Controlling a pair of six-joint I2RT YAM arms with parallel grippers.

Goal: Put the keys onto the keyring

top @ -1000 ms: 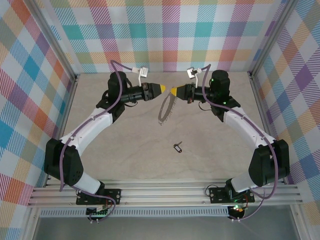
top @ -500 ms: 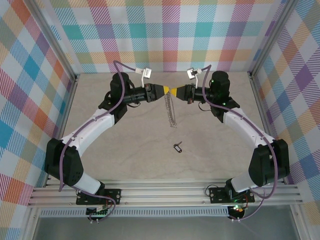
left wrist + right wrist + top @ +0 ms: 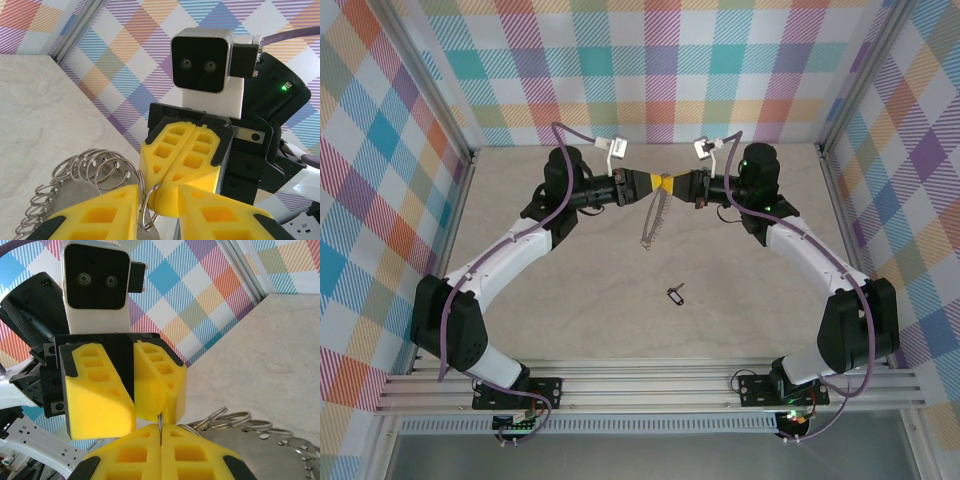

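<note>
The left gripper [image 3: 648, 186] has closed in to meet the right gripper [image 3: 669, 184] tip to tip at far centre. The right jaws clamp the keyring [image 3: 652, 222], which hangs below them. The left jaws straddle its rim, narrow but not yet gripping. The key [image 3: 674, 294] lies nearer on the table [image 3: 560, 300], untouched. The step appears to be bracing the ring; the next move calls for a firm second grip.

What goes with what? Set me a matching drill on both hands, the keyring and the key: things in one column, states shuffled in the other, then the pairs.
Things
1. left hand
2. right hand
3. keyring
4. key

States
A. lying on the table, apart from both hands
B. shut on the keyring's rim
C. hanging from where the two hands meet
D. jaws apart, the rim between them

Pairs: 1-D, 2-B, 3-C, 4-A
</note>
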